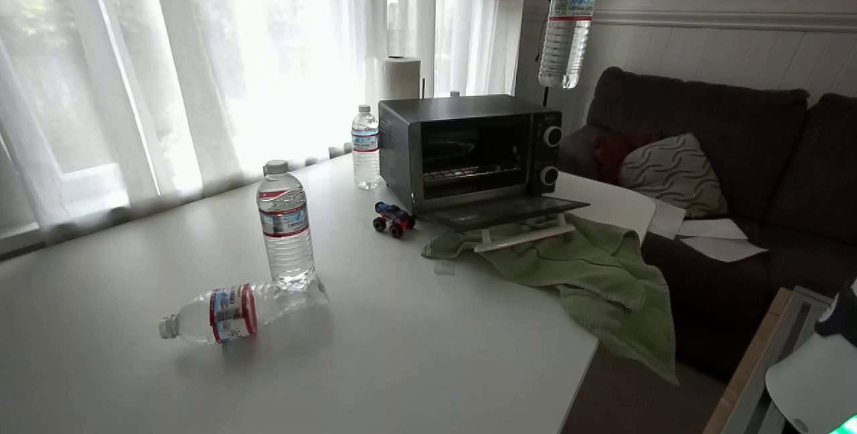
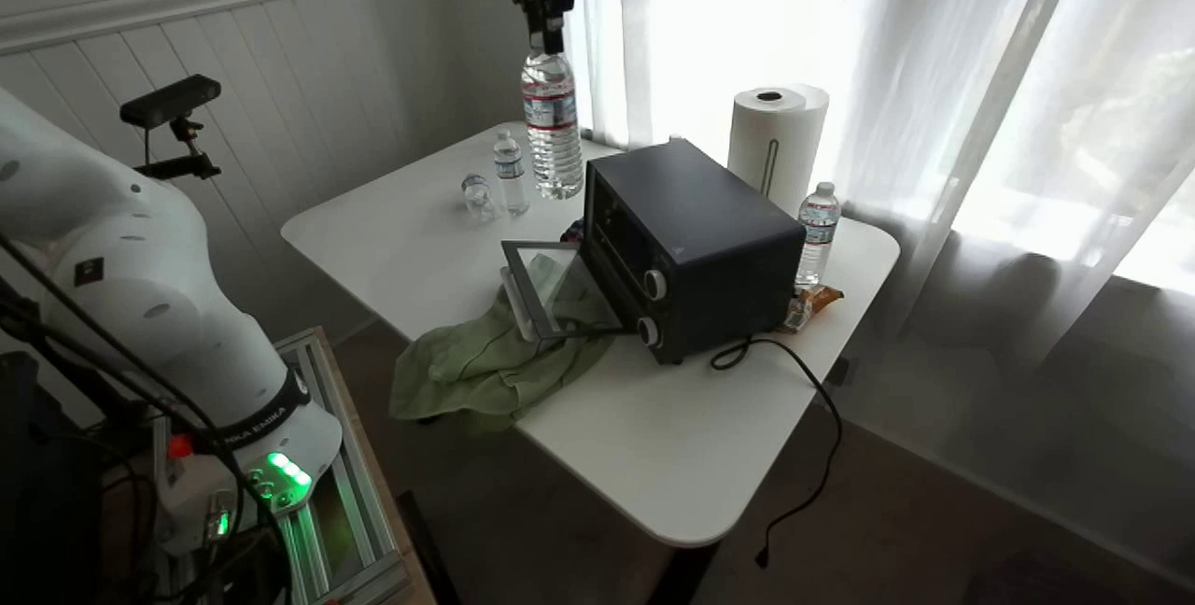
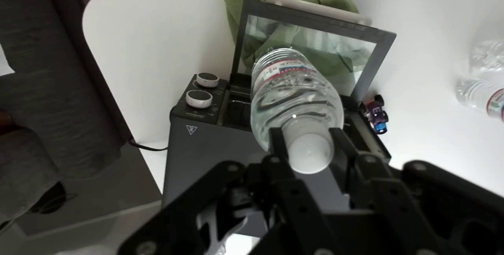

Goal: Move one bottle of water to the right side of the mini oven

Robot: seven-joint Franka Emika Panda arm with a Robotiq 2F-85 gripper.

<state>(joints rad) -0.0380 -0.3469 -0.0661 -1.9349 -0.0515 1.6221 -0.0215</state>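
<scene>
The bottle of water is clear plastic with a white cap and a red-edged bluish label. It hangs in the air in both exterior views (image 1: 569, 25) (image 2: 553, 119), slightly tilted. My gripper (image 2: 546, 34) is shut on its neck just below the cap; the wrist view shows the fingers (image 3: 309, 141) on both sides of the cap and the bottle (image 3: 297, 89) reaching away below. The dark mini oven (image 1: 462, 109) (image 2: 700, 204) stands on the white table with its glass door down. In the wrist view the bottle overlaps the oven's (image 3: 204, 148) front edge and door. In an exterior view the gripper is mostly cut off.
A bottle stands (image 1: 284, 220) near a lying one (image 1: 231, 313). Others (image 1: 365, 146) stand left of the oven and behind it (image 2: 819, 232). A toy truck (image 1: 394, 220), green towel (image 1: 609, 280), paper roll (image 2: 775, 143), wrapper (image 2: 814, 306) and cord (image 2: 822, 400) surround the oven.
</scene>
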